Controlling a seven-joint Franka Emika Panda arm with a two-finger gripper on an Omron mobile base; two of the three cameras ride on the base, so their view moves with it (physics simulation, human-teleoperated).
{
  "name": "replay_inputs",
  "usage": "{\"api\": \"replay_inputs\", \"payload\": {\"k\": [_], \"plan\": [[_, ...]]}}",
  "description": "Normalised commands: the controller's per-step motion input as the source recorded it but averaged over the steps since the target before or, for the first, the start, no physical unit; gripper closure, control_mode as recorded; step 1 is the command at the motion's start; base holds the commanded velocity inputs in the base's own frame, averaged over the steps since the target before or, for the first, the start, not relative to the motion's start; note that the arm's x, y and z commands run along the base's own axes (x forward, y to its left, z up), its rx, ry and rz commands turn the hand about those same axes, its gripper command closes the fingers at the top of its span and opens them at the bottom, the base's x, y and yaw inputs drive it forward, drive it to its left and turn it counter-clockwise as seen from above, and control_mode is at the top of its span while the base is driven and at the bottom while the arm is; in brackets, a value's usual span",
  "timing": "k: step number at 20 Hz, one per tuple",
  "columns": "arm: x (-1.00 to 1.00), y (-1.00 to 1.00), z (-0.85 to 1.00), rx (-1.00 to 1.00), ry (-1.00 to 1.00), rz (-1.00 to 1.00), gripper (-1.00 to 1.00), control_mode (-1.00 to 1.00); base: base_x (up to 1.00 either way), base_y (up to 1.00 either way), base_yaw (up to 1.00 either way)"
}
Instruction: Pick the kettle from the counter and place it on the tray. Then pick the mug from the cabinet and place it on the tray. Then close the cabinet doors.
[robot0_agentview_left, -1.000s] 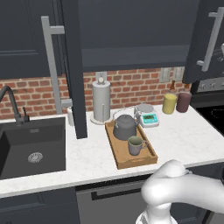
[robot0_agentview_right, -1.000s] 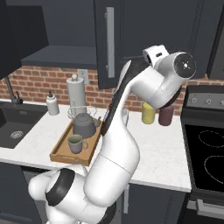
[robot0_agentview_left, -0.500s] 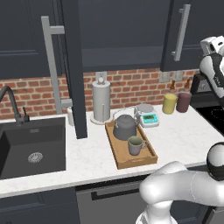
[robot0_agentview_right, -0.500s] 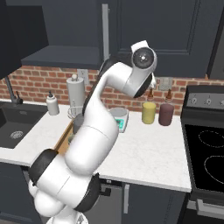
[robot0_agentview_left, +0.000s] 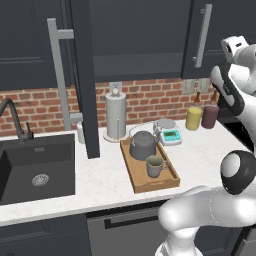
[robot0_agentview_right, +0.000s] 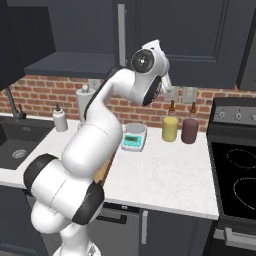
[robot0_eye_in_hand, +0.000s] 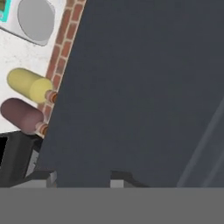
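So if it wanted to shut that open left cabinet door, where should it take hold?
Probably the long vertical bar handle on the left cabinet door. It stands off the panel, so the end effector could close around it from the front, about midway up.

The right cabinet door (robot0_agentview_left: 212, 37), which a second ago stands swung wide with its handle near the right edge of the left base view, now lies nearly flat against the cabinet (robot0_agentview_left: 137, 35), its bar handle (robot0_agentview_left: 201, 35) well inward toward the opening. The arm (robot0_agentview_right: 127, 92), already raised a second ago with its hand further right, now reaches up beside that door, the hand near its face.
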Motion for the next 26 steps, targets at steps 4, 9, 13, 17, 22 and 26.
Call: {"api": "replay_inputs", "payload": {"k": [4,9,13,17,22,26], "plan": [[0.68,0.00,-0.37,0.00,-0.02,-0.07,-1.00,-1.00,0.00,0.00,0.00],[0.25,0.00,-0.55,-0.01,-0.04,-0.05,-1.00,-1.00,0.00,0.00,0.00],[-0.29,0.00,-0.16,-0.03,0.00,-0.10,-1.00,-1.00,0.00,0.00,0.00],[-0.77,0.00,0.00,0.00,0.00,-0.10,-1.00,-1.00,0.00,0.00,0.00],[-0.82,0.02,-0.03,0.00,0.03,-0.11,-1.00,-1.00,0.00,0.00,0.00],[-0.74,0.06,-0.14,0.00,0.06,-0.10,-1.00,-1.00,0.00,0.00,0.00]]}}
